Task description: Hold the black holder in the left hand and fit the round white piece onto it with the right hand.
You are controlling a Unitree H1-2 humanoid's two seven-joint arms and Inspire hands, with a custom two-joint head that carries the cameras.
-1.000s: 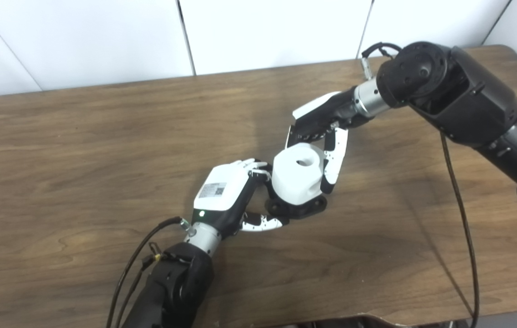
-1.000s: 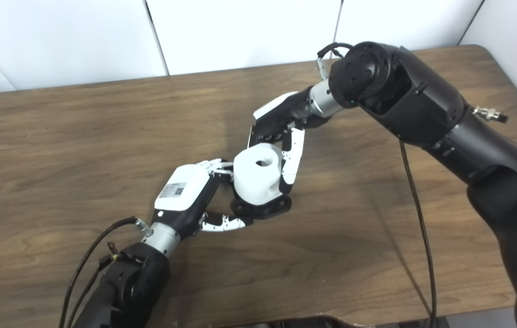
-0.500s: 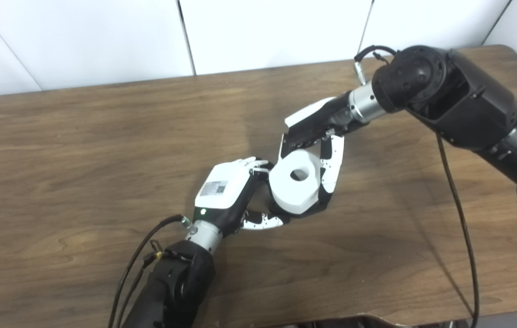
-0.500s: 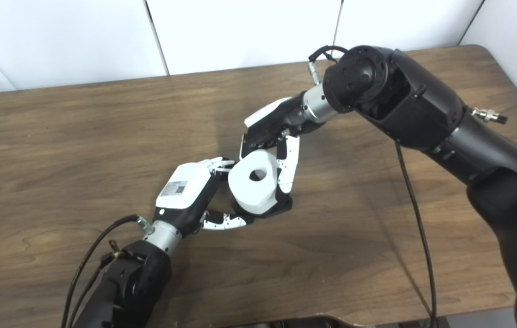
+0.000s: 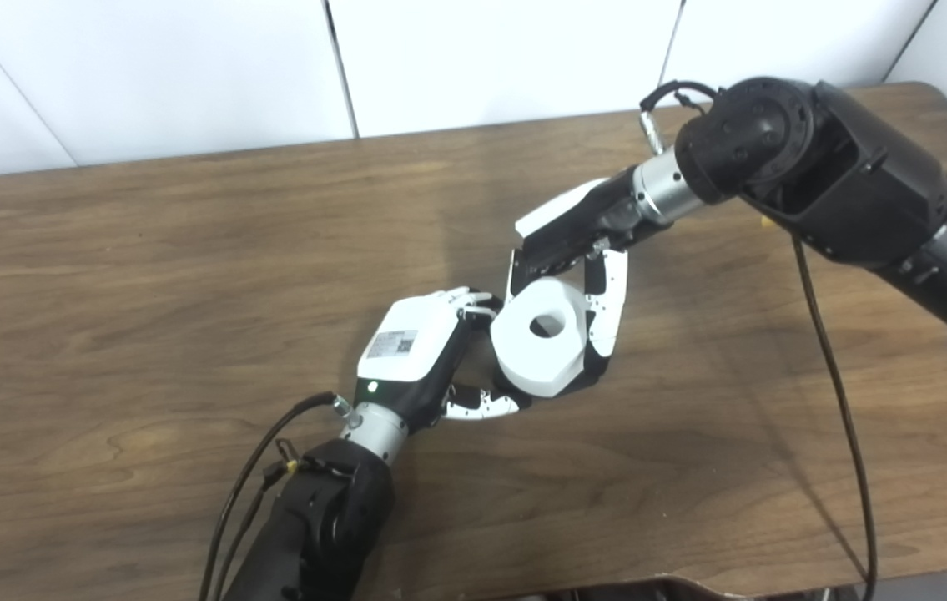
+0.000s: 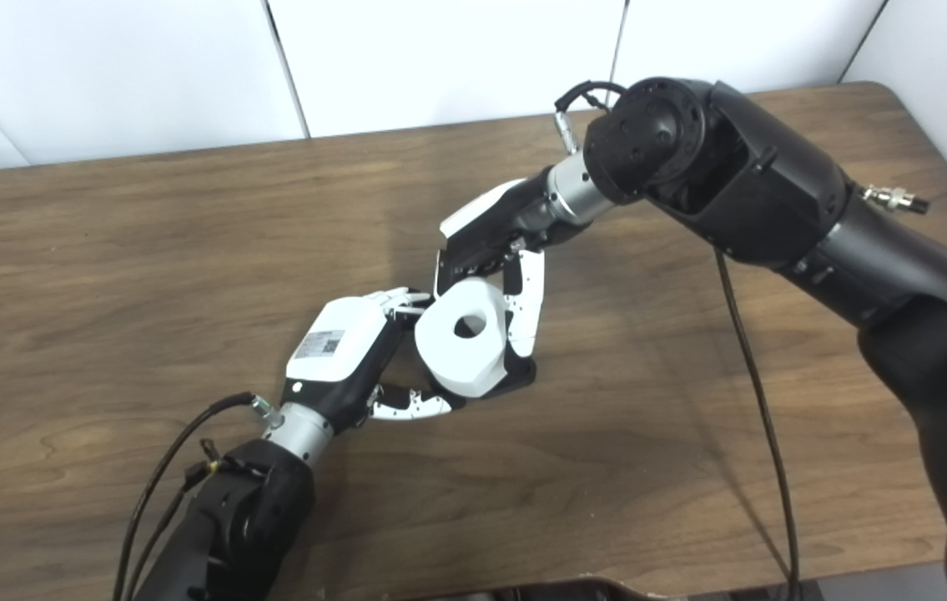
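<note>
The round white piece (image 5: 541,336) with a centre hole sits tilted toward the camera at mid table, on top of the black holder (image 6: 521,376), of which only a dark sliver shows at the lower right. My right hand (image 5: 577,250) reaches in from the upper right and is shut on the white piece, fingers down its right side and back. My left hand (image 5: 419,351) comes from the bottom left, with its thumb (image 5: 486,405) under the piece's lower left and its fingers against the left side, where the holder lies mostly hidden.
The brown wooden table (image 5: 148,275) runs to a white wall at the back. A black cable (image 5: 836,392) hangs from my right arm across the right part of the table. Cables (image 5: 252,476) trail by my left forearm.
The right hand has tipped the white piece toward the camera and shifted it slightly left. The black holder, plainly visible a second ago, is now almost covered. The left hand has barely moved.
</note>
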